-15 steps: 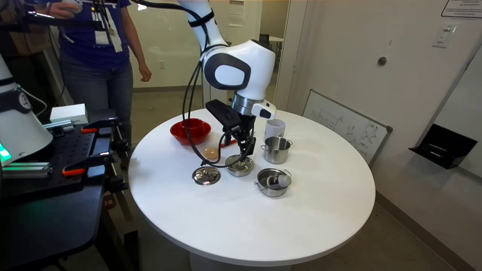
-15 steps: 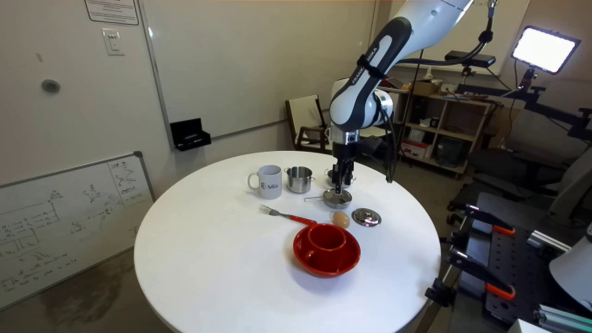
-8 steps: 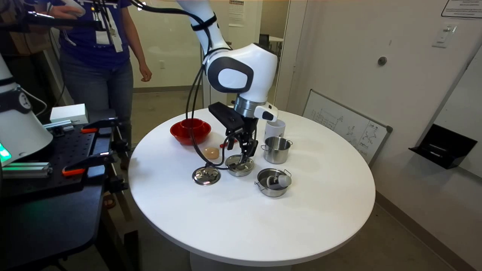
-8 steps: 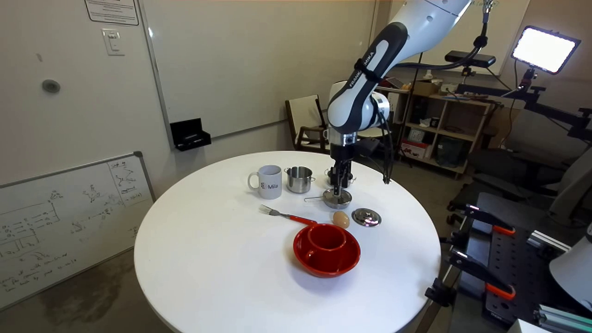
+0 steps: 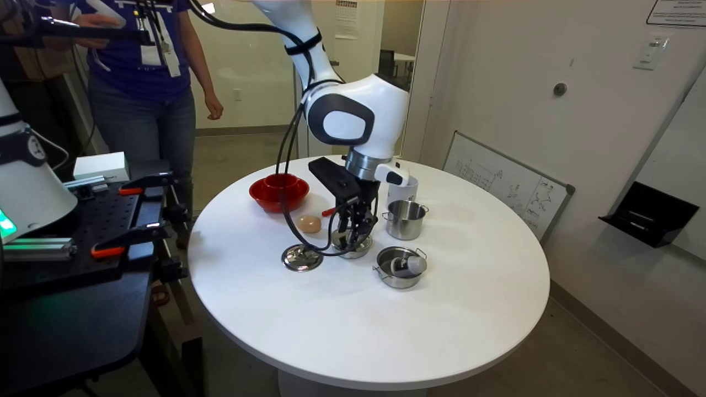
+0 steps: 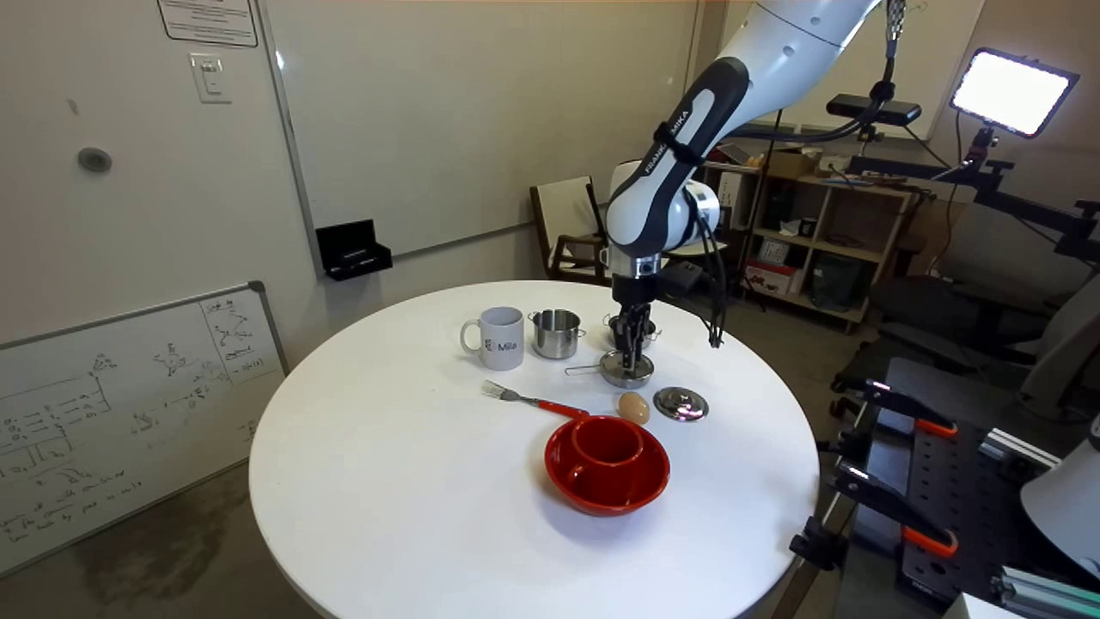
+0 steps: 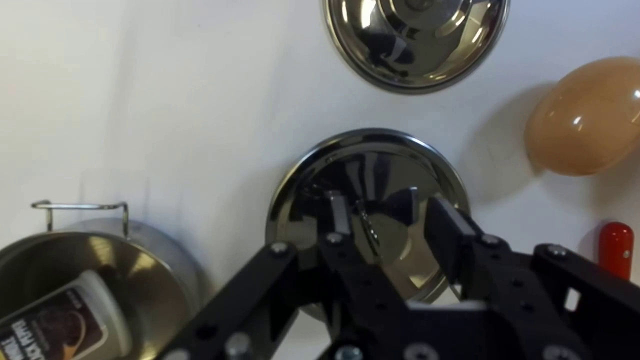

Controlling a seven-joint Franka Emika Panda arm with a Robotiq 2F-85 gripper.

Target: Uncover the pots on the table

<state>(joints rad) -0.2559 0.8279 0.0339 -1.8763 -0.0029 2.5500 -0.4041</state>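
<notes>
On our table (image 5: 469,298), under the gripper (image 7: 387,206), its jaws partway apart and empty, stands the shallow covered pot (image 6: 622,382). We judge its uncovering in hand; next, we should close on the lid (image 7: 374,175) and lift.

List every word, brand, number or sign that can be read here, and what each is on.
"Mila": pale mug, beside a tiny unreadable logo.
"FRANK" and "MIKA": robot arm; a strap hides letters between.
Jar in the pot: perhaps "BLACK PEPPER", but blurred and partly out of frame.
Leaning whiteboard: handwriting, too blurred.
Wall notice: too small.
Calendar: too small.
Red-and-white box: too small.
No numbers are readable.
</notes>
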